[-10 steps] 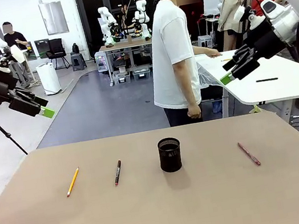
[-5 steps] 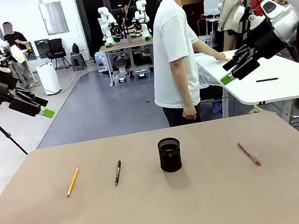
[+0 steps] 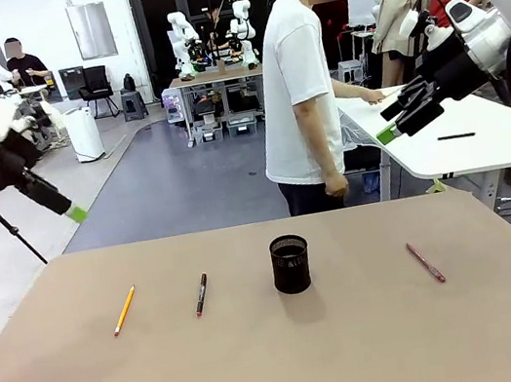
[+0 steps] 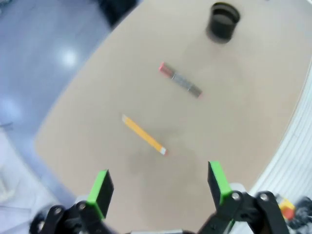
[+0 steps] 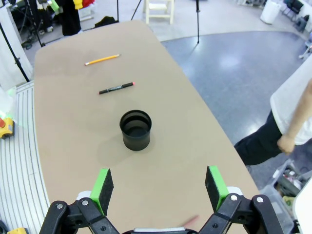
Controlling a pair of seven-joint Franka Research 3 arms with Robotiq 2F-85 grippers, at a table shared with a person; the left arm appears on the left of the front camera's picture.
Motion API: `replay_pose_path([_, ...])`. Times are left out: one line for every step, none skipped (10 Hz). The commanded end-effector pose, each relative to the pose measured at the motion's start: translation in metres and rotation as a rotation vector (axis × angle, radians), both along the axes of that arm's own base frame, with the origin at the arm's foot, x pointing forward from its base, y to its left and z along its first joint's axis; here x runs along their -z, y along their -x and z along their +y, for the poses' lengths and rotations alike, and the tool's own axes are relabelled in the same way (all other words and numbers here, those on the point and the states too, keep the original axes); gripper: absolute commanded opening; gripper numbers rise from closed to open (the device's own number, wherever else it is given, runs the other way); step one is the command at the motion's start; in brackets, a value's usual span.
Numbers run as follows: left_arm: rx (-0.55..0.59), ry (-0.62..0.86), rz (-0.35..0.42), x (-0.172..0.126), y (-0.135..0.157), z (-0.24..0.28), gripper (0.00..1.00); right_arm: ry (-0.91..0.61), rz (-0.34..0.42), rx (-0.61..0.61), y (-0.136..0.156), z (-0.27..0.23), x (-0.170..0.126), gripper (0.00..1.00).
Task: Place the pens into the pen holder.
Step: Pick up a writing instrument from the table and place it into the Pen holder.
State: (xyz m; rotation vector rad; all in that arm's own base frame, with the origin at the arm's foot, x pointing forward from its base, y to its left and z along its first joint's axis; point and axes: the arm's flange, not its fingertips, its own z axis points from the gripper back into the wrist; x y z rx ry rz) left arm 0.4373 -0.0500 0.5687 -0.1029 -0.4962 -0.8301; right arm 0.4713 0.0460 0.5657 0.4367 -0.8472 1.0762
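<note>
L gripper (image 4: 158,176) and R gripper (image 5: 158,183) up off table (image 3: 269,377), jaws wide, empty. Yellow pen (image 3: 124,310) and dark pen (image 3: 202,294) lying left of holder (image 3: 290,264), pink pen (image 3: 425,262) to its right.

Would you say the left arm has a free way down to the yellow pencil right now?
Probably yes: the left claw is open above the table, the yellow pencil lies alone just ahead of it, apart from the dark pen, with nothing between.
</note>
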Motion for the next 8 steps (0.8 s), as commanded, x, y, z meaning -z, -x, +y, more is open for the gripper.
replay_pose_path([-0.147, -0.098, 0.164, 0.008, -0.004, -0.012, 1.00, -0.004, -0.003, 0.003, 0.001, -0.001, -0.002, 1.00])
replay_pose_path([-0.250, -0.187, 0.205, 0.024, -0.012, -0.012, 1.00, -0.004, -0.003, 0.003, 0.001, -0.001, -0.002, 1.00])
replay_pose_path([-0.338, -0.253, 0.209, 0.043, -0.023, -0.009, 1.00, -0.004, -0.003, 0.003, 0.001, -0.001, -0.002, 1.00])
replay_pose_path([-0.400, -0.252, 0.200, 0.057, -0.031, -0.011, 1.00, -0.004, -0.003, 0.003, 0.001, -0.001, -0.002, 1.00])
replay_pose_path([-0.436, -0.221, 0.190, 0.065, -0.035, -0.010, 1.00, -0.004, -0.003, 0.003, 0.001, -0.001, -0.002, 1.00])
replay_pose_path([-0.454, -0.181, 0.162, 0.072, -0.040, -0.007, 1.00, -0.004, -0.003, 0.003, 0.001, -0.001, -0.002, 1.00])
replay_pose_path([-0.425, -0.097, 0.119, 0.073, -0.039, -0.006, 1.00, -0.004, -0.003, 0.003, 0.001, -0.001, -0.002, 1.00])
replay_pose_path([-0.429, -0.226, 0.198, 0.077, -0.034, -0.006, 1.00, -0.004, -0.003, 0.003, 0.001, -0.001, -0.002, 1.00])
